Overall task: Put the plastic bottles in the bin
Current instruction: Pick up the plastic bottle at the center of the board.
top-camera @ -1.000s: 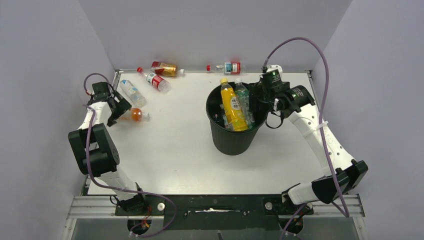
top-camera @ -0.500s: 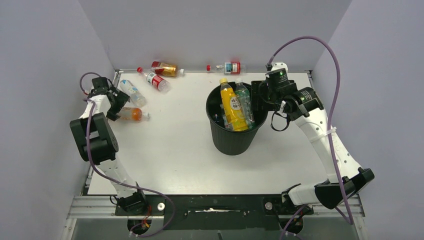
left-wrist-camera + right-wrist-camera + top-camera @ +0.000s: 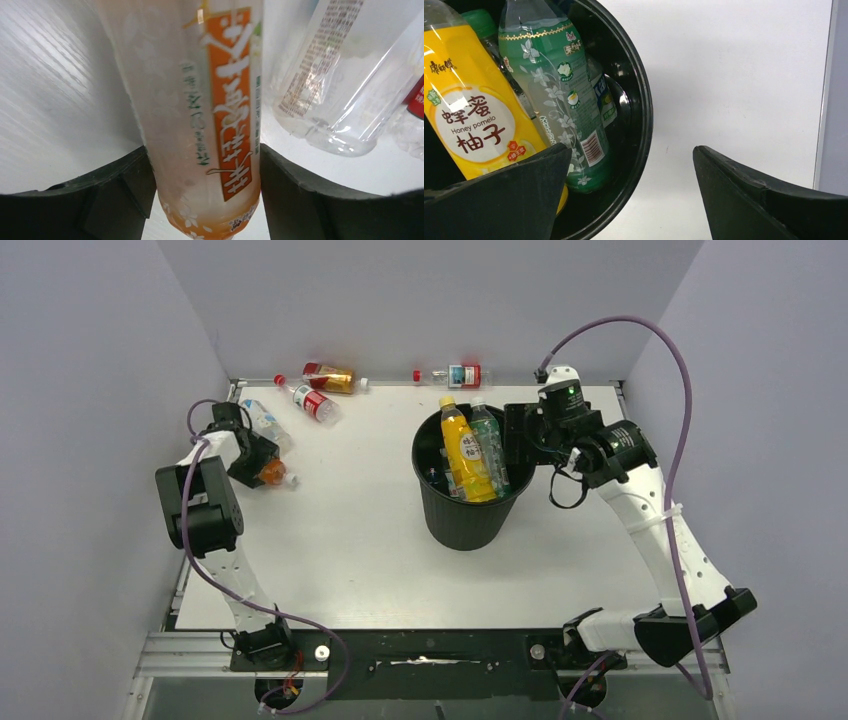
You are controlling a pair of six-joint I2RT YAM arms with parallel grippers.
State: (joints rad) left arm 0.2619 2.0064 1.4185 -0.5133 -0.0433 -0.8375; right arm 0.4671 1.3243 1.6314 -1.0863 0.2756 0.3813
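Observation:
The black bin (image 3: 466,522) stands right of centre and holds a yellow bottle (image 3: 462,455) and a green-labelled bottle (image 3: 488,445); both also show in the right wrist view, yellow (image 3: 471,125) and green (image 3: 559,100). My right gripper (image 3: 522,443) is open and empty, straddling the bin's right rim (image 3: 644,115). My left gripper (image 3: 252,453) is at the far left. Its jaws touch both sides of the orange bottle (image 3: 200,115), which lies on the table (image 3: 272,473).
Loose bottles lie at the back left: a clear blue-white one (image 3: 265,421) right beside the left gripper, a red-labelled one (image 3: 313,401) and an amber one (image 3: 333,377). Another red-labelled bottle (image 3: 456,375) lies by the back wall. Grey walls enclose the table.
My left gripper has swung right and come down over the orange bottle, now between its jaws. My right gripper has barely moved at the bin's right rim.

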